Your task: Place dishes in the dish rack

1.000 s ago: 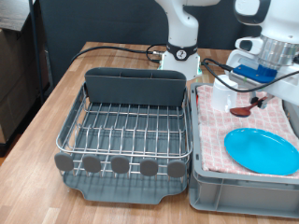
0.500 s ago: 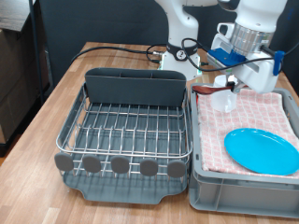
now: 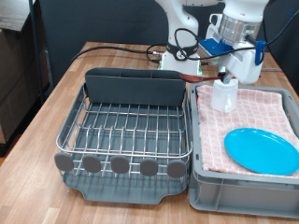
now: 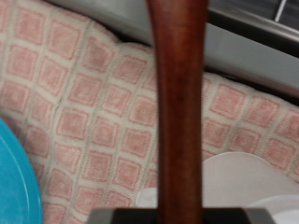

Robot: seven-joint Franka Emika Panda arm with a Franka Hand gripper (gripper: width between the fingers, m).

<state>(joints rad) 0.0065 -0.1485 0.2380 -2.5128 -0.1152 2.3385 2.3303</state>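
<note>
Above the crate's (image 3: 210,182) far edge, at one o'clock in the exterior view, the gripper (image 3: 227,67) holds the wooden spoon (image 3: 192,77) clamped between its fingers. Directly below stands the white cup (image 3: 224,95) on the pink cloth (image 3: 266,114); the blue plate (image 3: 262,150) lies at four o'clock. At nine o'clock, the dish rack (image 3: 131,126) holds no dishes.

A wooden bench (image 3: 65,93) is seen carrying a grey crate (image 3: 238,191) at the exterior view's right. The crate is lined with a pink checked cloth (image 3: 266,107). Black cables (image 3: 117,51) are laid across the bench towards the exterior view's top.
</note>
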